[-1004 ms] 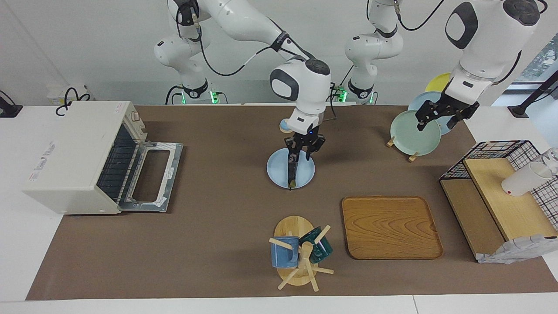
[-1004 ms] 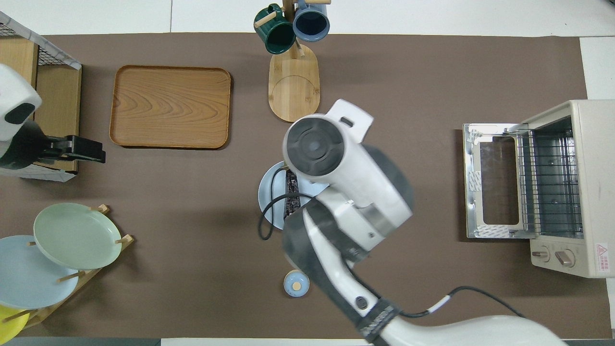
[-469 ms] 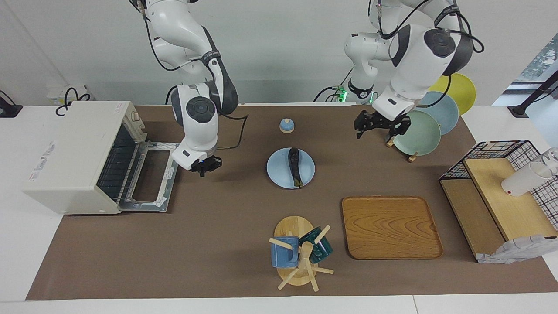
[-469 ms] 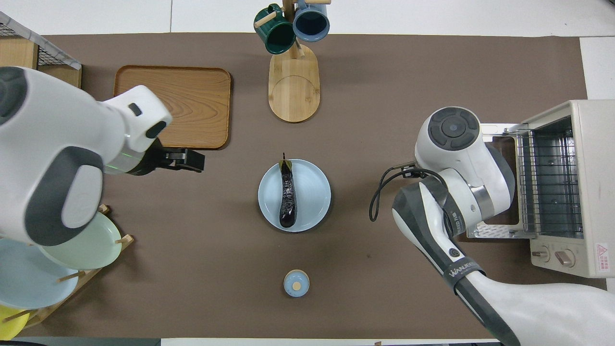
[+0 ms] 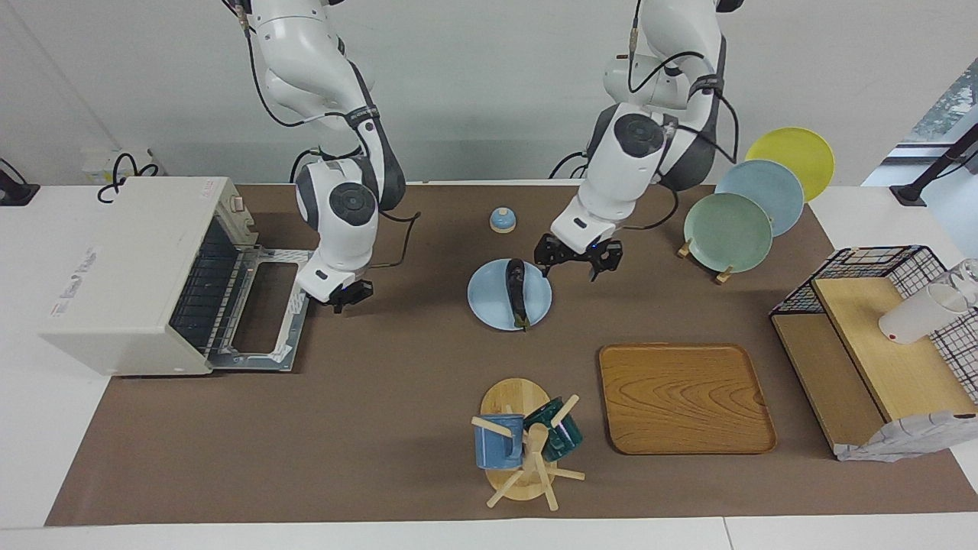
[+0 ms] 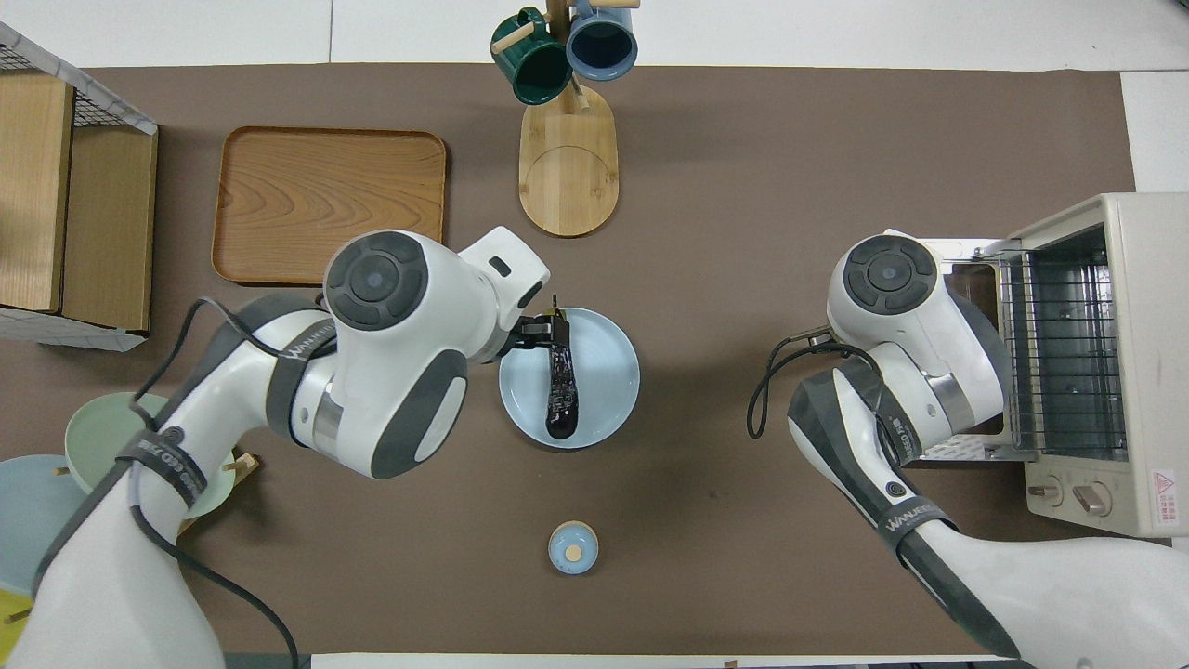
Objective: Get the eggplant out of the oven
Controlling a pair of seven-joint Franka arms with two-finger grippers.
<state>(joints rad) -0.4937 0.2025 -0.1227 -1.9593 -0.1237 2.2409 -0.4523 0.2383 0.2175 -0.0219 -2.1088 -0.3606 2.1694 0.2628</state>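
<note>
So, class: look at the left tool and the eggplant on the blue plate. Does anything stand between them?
Nothing visible does. The eggplant lies bare on the blue plate, out of the oven. The left tool, open, hangs over the plate's edge toward the left arm's end of the table, with only air between.

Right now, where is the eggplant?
The eggplant lies on the light blue plate mid-table, outside the open oven. The small blue lid sits nearer the robots; the mug stand farther.

Left gripper crowds plate edge – bare mat toward open oven.
</note>
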